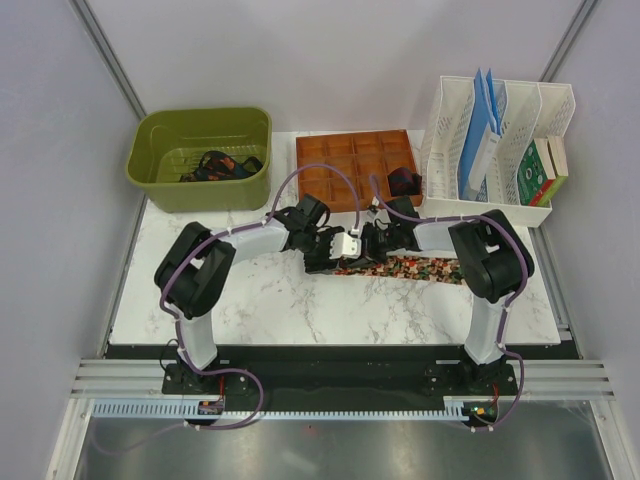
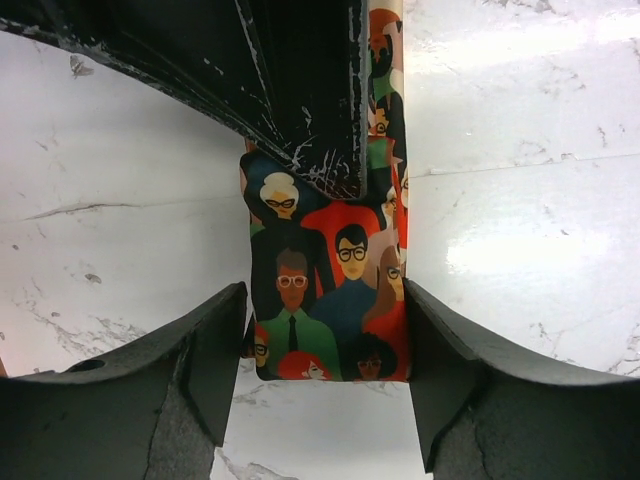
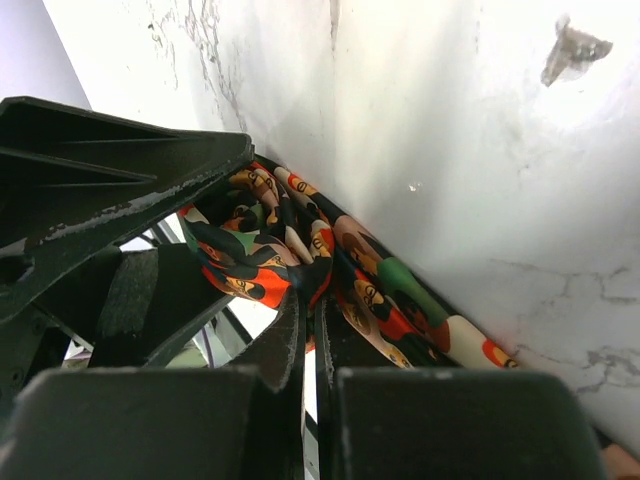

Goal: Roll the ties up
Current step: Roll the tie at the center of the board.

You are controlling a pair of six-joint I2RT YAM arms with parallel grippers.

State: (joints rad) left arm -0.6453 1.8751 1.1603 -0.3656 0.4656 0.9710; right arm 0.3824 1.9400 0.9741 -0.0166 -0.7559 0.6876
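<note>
Pinching soft face-printed tie (image 3: 372,292), right fingers (image 3: 285,350) pressed together; left fingers (image 2: 190,385) spread astride its flat length.

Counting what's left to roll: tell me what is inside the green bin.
A tangle of dark ties lies in the green bin. Their number cannot be told; anything beneath the tangle is covered.

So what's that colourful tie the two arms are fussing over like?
The tie is soft printed fabric with cartoon faces in glasses, red, green and orange on a dark ground. Most of it lies as a flat strip on the white marble table. It bunches into loose folds where the right end effector is shut on it. The left end effector stands open, with a finger on either side of the strip.
</note>
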